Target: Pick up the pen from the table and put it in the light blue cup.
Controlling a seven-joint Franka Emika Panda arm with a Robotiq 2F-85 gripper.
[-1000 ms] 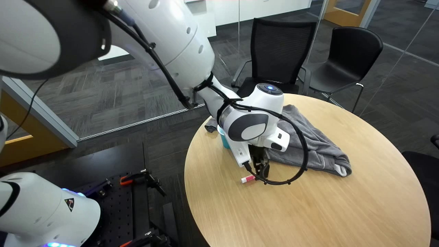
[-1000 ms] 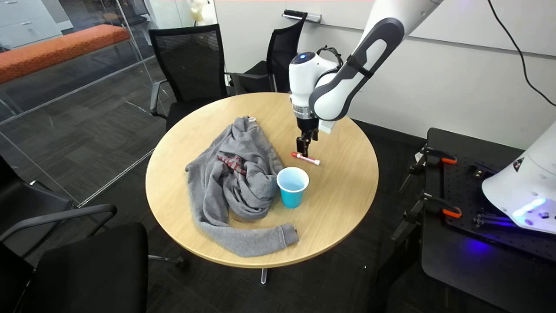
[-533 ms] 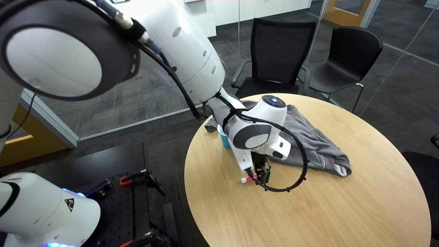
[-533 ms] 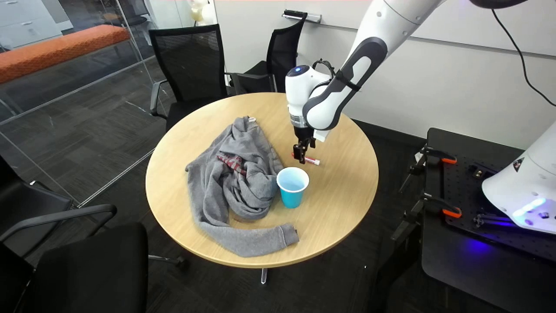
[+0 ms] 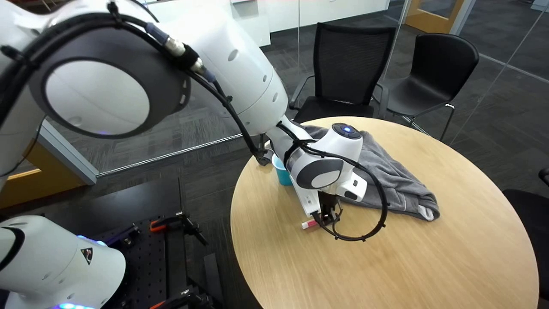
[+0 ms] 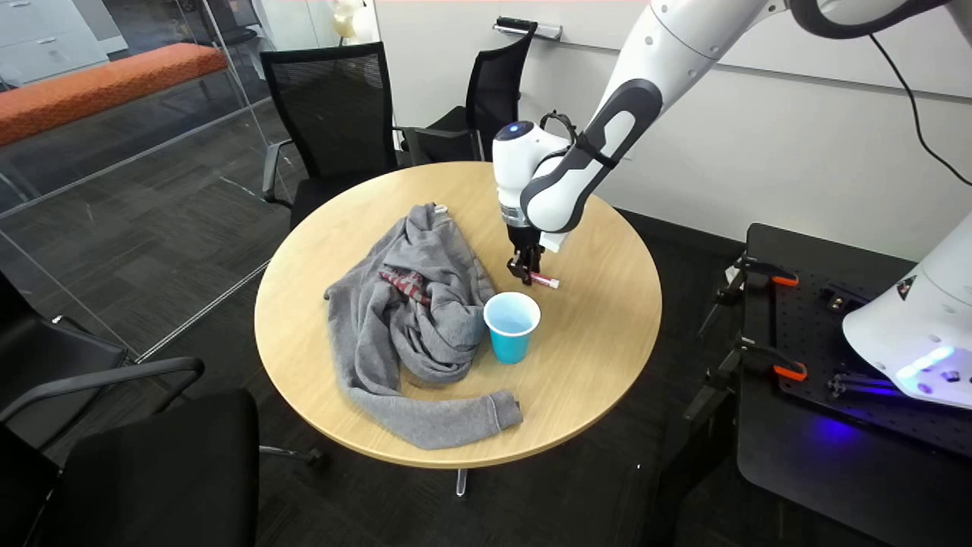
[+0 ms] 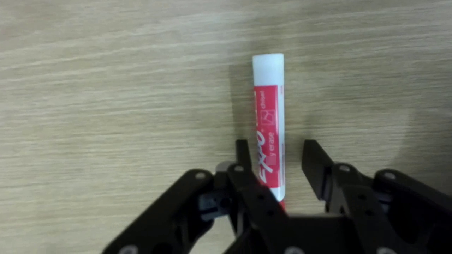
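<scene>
The pen, a red and white marker point(image 7: 270, 123), lies flat on the table in the wrist view, its red cap end partly hidden under my gripper point(image 7: 277, 153). Black fingers point(image 7: 316, 165) stand on either side of it, with a gap showing left and right, the wider one on the right. In both exterior views the pen's white end point(image 5: 306, 225) point(image 6: 548, 282) sticks out from beside the gripper point(image 5: 328, 216) point(image 6: 524, 272), which is low over the table. The light blue cup point(image 6: 510, 343) stands upright close by, partly covered by the arm in an exterior view point(image 5: 283, 176).
A crumpled grey sweatshirt point(image 6: 410, 304) lies beside the cup on the round wooden table point(image 6: 600, 319). Black chairs point(image 6: 330, 114) stand around it. A dark cable loop point(image 5: 384, 201) hangs from the wrist near the tabletop.
My arm has come down and the gripper has shifted toward the cup's side, along the pen. The fingers have drawn closer together around it. Pen and cup have stayed where they were.
</scene>
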